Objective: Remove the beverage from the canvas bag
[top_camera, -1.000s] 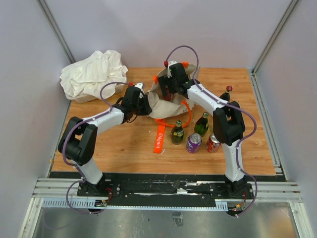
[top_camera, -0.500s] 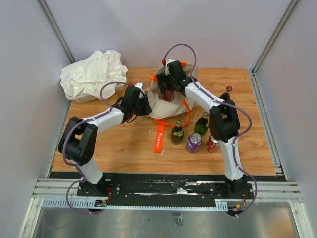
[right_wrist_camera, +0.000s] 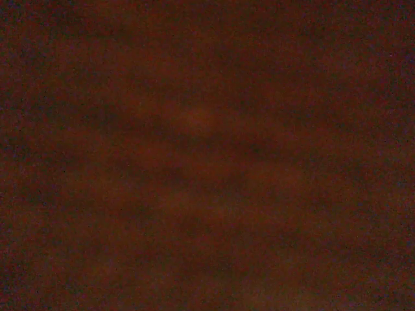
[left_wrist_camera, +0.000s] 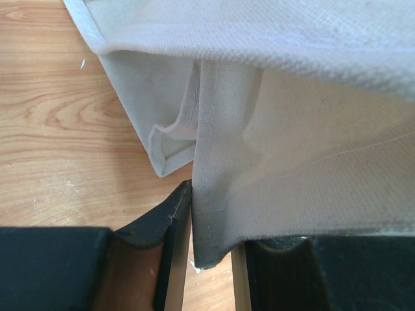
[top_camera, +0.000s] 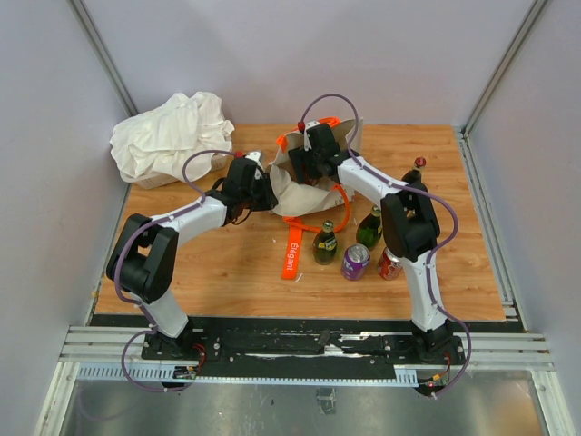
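While the left jaws grip a fold of the canvas bag, they should hold its mouth steady so the right jaws, sunk inside, can lift straight up. Whether those are closed I cannot tell. Beige with an orange strap, the bag slumps at the middle of the table, and the beverage inside is hidden.

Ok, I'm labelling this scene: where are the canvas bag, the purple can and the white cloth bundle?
canvas bag (top_camera: pixel 292 193), top view, on its beige side panel.
purple can (top_camera: pixel 355 262), top view, on its purple body.
white cloth bundle (top_camera: pixel 168 134), top view, middle of the heap.
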Robot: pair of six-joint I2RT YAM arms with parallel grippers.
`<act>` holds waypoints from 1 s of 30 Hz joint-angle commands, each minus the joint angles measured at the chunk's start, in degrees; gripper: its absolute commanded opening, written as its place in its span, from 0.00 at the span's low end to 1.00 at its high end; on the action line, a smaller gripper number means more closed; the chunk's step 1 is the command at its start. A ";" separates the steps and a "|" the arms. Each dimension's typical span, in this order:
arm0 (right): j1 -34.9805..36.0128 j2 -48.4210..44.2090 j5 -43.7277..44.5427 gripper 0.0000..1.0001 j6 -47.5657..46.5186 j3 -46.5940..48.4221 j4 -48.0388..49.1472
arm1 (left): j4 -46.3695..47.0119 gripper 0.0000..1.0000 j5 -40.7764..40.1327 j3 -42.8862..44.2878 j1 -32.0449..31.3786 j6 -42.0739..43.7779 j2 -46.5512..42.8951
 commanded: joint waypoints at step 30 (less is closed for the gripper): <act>-0.72 -14.23 -10.39 0.01 -10.31 -4.28 7.96 | 0.41 0.01 4.68 2.18 3.90 -3.11 2.39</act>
